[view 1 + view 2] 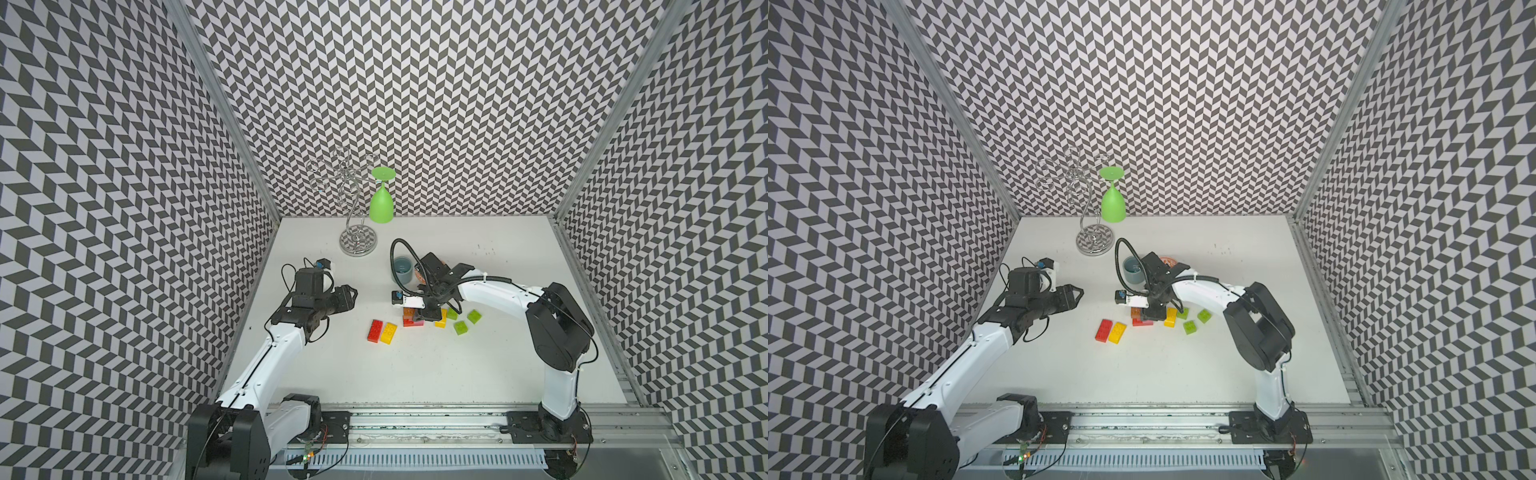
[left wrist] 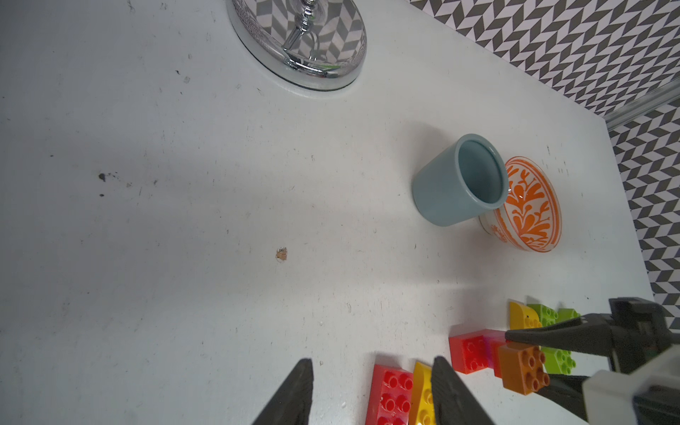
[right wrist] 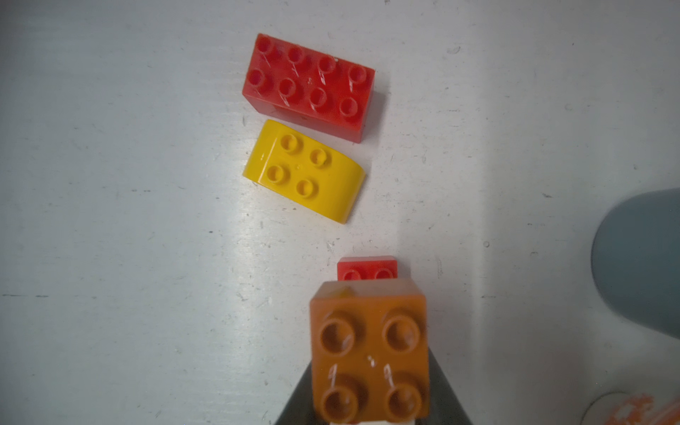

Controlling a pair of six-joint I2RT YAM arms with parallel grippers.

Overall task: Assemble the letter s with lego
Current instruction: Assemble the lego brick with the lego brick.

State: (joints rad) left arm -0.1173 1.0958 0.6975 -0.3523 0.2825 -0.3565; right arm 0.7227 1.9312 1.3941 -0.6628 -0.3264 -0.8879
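Placement step in hand: right tool [image 2: 530, 362] clamped on orange-brown square brick [image 3: 369, 353] over the red brick [image 3: 367, 270] on the worktop [image 1: 457, 374], left tool [image 2: 371, 364] apart and empty; next move, as judged, calls for stud alignment and downward press.

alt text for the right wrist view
An orange-brown square brick, gripped by the right gripper, partly hides a small red brick. Beyond, a yellow brick and a long red brick lie side by side on the white table.
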